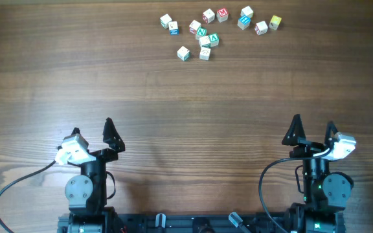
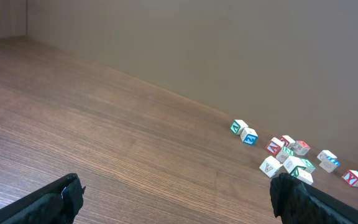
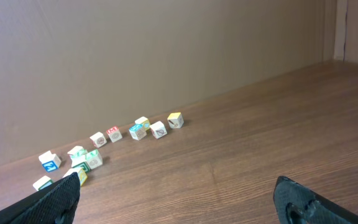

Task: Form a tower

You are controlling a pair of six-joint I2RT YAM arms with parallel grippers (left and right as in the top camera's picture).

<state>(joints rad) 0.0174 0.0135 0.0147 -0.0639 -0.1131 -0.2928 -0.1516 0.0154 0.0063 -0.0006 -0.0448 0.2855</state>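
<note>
Several small wooden letter cubes (image 1: 204, 40) lie scattered in a loose group at the far side of the table, each resting singly on the wood. No tower shows in any view. A blue-marked cube (image 1: 173, 27) lies at the group's left, green-marked ones (image 1: 214, 40) in the middle and a yellow one (image 1: 275, 22) at the right. My left gripper (image 1: 92, 126) is open near the front edge, far from the cubes. My right gripper (image 1: 313, 121) is open too. The wrist views show the cubes (image 2: 289, 159) (image 3: 86, 158) beyond the spread, empty grippers (image 2: 176, 186) (image 3: 178, 186).
A brown wooden table (image 1: 186, 116) stretches between the grippers and the cubes. A plain brown wall (image 2: 229, 50) rises just behind the cubes. Both arm bases (image 1: 86, 191) (image 1: 319, 188) stand at the front edge with black cables trailing.
</note>
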